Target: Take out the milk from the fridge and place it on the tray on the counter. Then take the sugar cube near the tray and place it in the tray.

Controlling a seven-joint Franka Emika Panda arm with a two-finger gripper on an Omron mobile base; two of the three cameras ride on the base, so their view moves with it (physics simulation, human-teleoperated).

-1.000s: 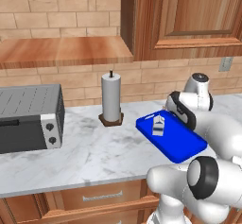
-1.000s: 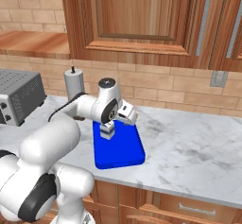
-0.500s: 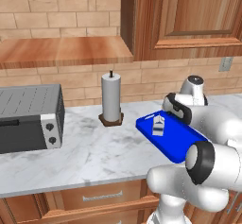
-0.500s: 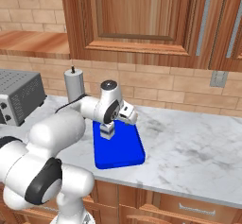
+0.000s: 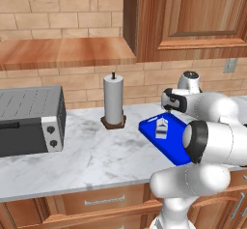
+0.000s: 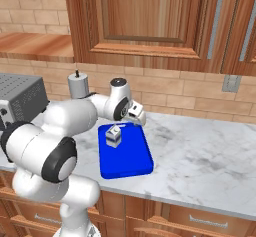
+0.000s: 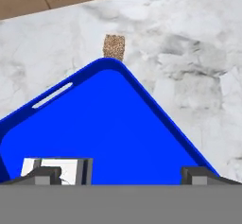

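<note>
Now the milk (image 6: 114,136) stands upright on the blue tray (image 6: 135,163) at the middle of the right base view, so the remaining thing is the sugar cube (image 7: 114,46), which lies on the marble table (image 7: 198,76) in the upper middle of the hand view, just beside the rounded corner of the tray and seemingly not touching it. The end effector (image 7: 124,175) hangs over the tray with its jaws spread wide and holding nothing. I judge the cube to be very light, stiff and a little crumbly, so it should be taken gently on two opposite flat sides, low enough that it does not slip out.
</note>
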